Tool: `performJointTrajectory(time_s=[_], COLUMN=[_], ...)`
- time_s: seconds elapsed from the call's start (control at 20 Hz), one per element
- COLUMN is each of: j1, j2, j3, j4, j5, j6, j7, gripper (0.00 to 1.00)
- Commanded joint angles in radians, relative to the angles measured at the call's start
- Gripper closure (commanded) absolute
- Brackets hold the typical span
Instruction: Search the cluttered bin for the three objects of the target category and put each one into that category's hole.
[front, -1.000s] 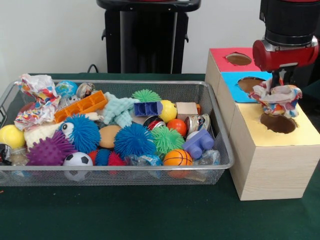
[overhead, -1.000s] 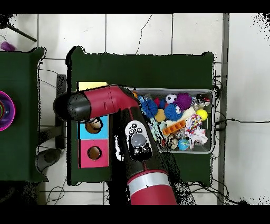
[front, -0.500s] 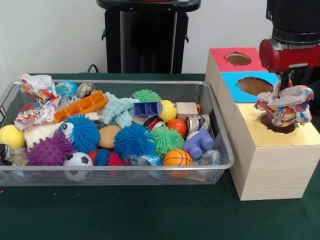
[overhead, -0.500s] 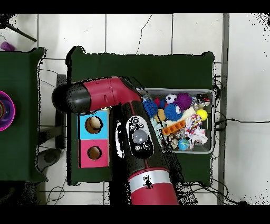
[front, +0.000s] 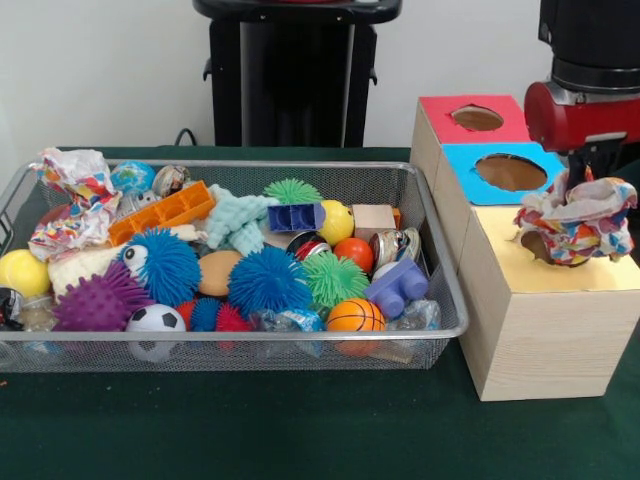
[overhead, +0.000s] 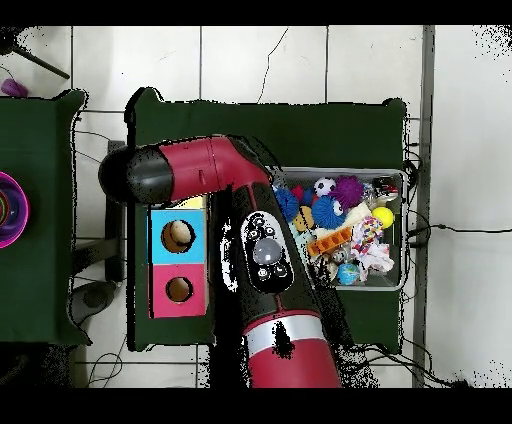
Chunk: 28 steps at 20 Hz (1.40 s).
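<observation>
**Crumpled paper ball held over the yellow hole**

Crumpled paper ball with a colourful pattern (front: 577, 221) hangs under the red and black gripper (front: 583, 180), just above the round hole in the yellow top of the wooden sorting box (front: 545, 300). It covers most of that hole in the front view and sits a little toward the outer edge of the box. The fingers are hidden inside the folds, but the ball hangs free of the box, so I judge they are pinching it from above. In the overhead view the red arm (overhead: 200, 180) covers this place, so nothing more can be read there.

The ball looks very light and soft. It is loose wrapping paper, so it will give way under pressure and will not slip easily, but it can tear, or open and become wider than the hole. A hold in the dense middle is safer than on a loose flap. If a flap catches on the rim of the hole, the ball may rest there and not fall in.

A second crumpled paper of the same pattern (front: 72, 200) lies in the wire mesh bin (front: 440, 290), at the end farthest from the sorting box, on top of the other toys. It seems easy to reach from above.
</observation>
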Motion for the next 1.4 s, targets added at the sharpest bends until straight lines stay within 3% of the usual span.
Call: performJointTrajectory(time_s=[0.05, 0.8, 1.4], j1=[-0.017, -0.046, -0.061], j2=[0.06, 0.067, 0.104], j3=[0.009, 0.014, 0.016], j4=[0.018, 0.124, 0.14], j5=[0.003, -0.011, -0.046], j6=[0.059, -0.04, -0.091], j7=[0.042, 0.04, 0.009], gripper=[1.0, 1.0, 1.0])
